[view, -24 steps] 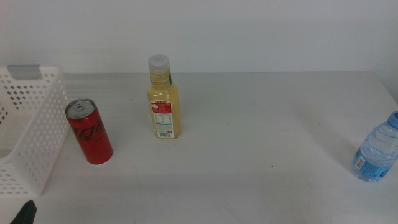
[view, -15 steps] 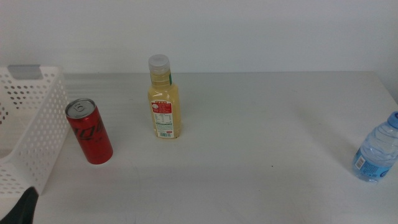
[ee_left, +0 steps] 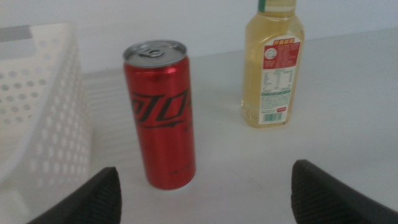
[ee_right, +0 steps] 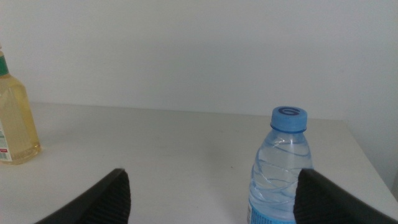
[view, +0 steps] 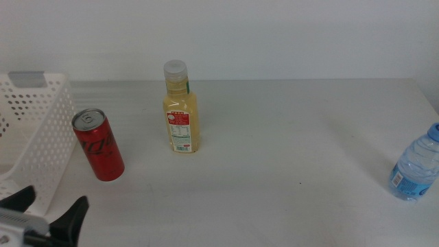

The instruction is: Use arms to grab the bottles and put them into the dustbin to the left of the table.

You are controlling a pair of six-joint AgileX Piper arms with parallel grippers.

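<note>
A red soda can (view: 99, 145) stands beside the white holed dustbin (view: 41, 147) at the left. A yellow juice bottle (view: 181, 110) stands upright at mid-table. A small clear water bottle (view: 416, 168) with a blue cap stands at the right edge. My left gripper (view: 46, 209) is open and empty at the bottom left, in front of the can. Its wrist view shows the can (ee_left: 160, 115) close ahead between the spread jaws, the juice bottle (ee_left: 273, 68) behind it and the dustbin (ee_left: 37, 106) beside it. My right gripper (ee_right: 212, 174) is open and empty, facing the water bottle (ee_right: 280, 168).
The off-white table (view: 288, 151) stretches between the juice bottle and the water bottle. A pale wall stands behind the table's far edge. The juice bottle (ee_right: 12, 118) also shows at the edge of the right wrist view.
My left gripper has come up into the middle view from the bottom left corner, and both open jaws now show. The can, bottles and dustbin have not moved.
</note>
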